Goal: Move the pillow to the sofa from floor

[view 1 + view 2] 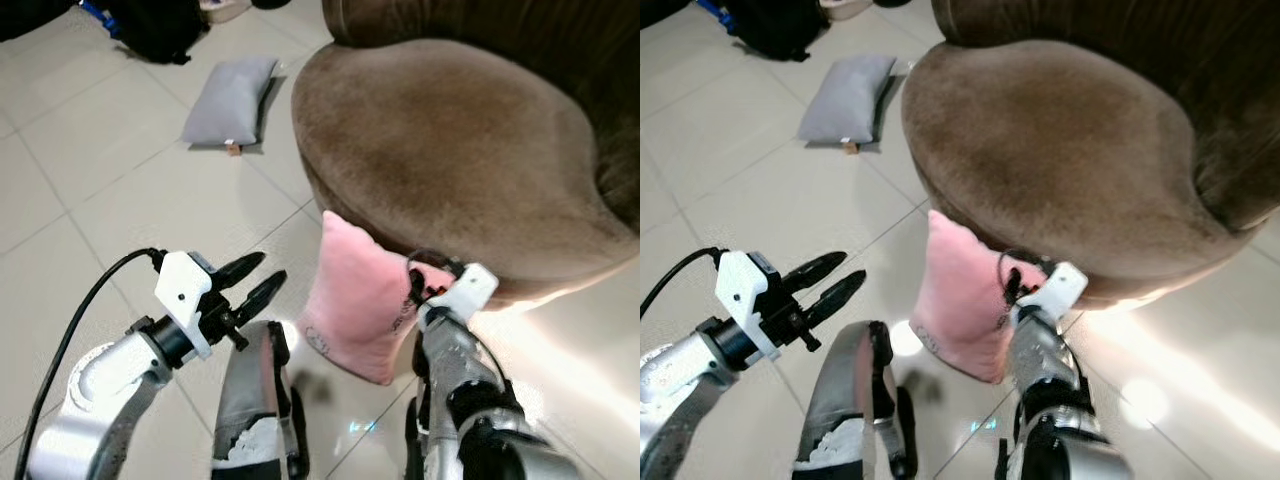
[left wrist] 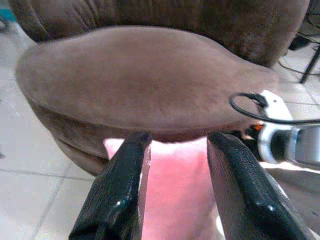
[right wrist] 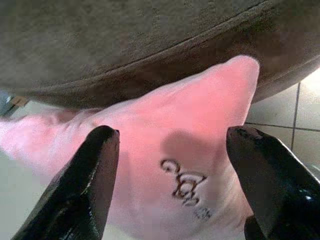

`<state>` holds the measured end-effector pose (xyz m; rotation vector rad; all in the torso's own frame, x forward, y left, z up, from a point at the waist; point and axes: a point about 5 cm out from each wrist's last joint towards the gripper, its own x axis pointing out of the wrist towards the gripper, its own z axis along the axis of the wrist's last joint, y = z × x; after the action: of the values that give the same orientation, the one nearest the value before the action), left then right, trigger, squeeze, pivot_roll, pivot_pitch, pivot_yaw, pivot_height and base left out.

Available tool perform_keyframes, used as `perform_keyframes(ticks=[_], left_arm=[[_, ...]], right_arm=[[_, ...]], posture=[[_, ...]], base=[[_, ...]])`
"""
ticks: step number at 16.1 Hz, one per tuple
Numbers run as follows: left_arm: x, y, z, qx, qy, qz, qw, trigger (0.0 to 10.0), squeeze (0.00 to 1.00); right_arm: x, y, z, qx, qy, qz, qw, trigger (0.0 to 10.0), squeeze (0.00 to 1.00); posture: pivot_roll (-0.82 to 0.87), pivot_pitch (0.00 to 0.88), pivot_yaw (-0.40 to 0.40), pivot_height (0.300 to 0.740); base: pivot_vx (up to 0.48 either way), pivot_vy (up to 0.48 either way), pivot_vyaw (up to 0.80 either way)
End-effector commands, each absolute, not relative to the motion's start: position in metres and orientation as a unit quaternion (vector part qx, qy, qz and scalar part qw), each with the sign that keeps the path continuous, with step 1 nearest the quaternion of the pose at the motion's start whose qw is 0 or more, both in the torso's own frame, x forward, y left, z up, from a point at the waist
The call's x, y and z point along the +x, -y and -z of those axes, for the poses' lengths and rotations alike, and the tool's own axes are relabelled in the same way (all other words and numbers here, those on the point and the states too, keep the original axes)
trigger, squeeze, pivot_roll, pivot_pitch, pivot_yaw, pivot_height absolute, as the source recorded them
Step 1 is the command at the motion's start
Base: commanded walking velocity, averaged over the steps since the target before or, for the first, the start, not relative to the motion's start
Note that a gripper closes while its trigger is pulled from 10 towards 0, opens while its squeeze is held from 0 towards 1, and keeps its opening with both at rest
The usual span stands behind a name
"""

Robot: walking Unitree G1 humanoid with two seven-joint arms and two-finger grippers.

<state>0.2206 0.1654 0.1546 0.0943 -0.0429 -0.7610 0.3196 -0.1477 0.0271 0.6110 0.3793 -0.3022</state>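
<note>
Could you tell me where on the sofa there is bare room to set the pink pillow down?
The brown sofa's rounded seat lies bare from its front edge to the backrest. It is crowded below: the pink pillow leans against the sofa front, between the left gripper and right gripper.

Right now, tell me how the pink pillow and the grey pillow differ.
The pink pillow stands on edge, leaning against the brown sofa; the grey pillow lies flat on the floor tiles, apart from the sofa. The pink pillow sits between the open left gripper and right gripper; the grey pillow lies farther off. The pink pillow bears dark stitched lettering; the grey pillow looks plain. Both are still off the sofa seat.
</note>
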Motion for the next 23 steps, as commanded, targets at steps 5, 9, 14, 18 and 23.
perform_keyframes(ticks=[5, 9, 14, 18, 23], left_arm=[[0.216, -0.181, -0.170, 0.069, 0.006, 0.377, 0.923, 10.0, 0.00], [0.215, -0.177, -0.170, 0.067, 0.004, 0.379, 0.923, 10.0, 0.00], [0.214, -0.176, -0.171, 0.068, 0.001, 0.378, 0.923, 10.0, 0.00], [0.213, -0.173, -0.171, 0.068, 0.000, 0.386, 0.920, 10.0, 0.00], [0.213, -0.172, -0.171, 0.061, 0.001, 0.387, 0.920, 10.0, 0.00]], right_arm=[[0.322, 0.138, -0.026, 0.297, -0.188, 0.166, 0.921, 10.0, 1.00], [0.327, 0.129, -0.035, 0.290, -0.155, 0.132, 0.935, 10.0, 0.00], [0.331, 0.141, -0.040, 0.272, -0.139, 0.160, 0.939, 10.0, 0.00], [0.324, 0.175, -0.040, 0.253, -0.108, 0.262, 0.925, 10.0, 0.00], [0.332, 0.169, -0.048, 0.413, -0.060, 0.230, 0.879, 10.0, 1.00]], posture=[[0.30, 0.322, 0.151, 0.551], [0.29, 0.322, 0.144, 0.532], [0.29, 0.323, 0.143, 0.477], [0.28, 0.321, 0.147, 0.472], [0.28, 0.319, 0.148, 0.472]], base=[[0.000, 0.000, 0.00], [0.000, 0.000, 0.00], [0.000, 0.000, 0.00], [0.000, 0.000, 0.00], [0.000, 0.000, 0.00]])
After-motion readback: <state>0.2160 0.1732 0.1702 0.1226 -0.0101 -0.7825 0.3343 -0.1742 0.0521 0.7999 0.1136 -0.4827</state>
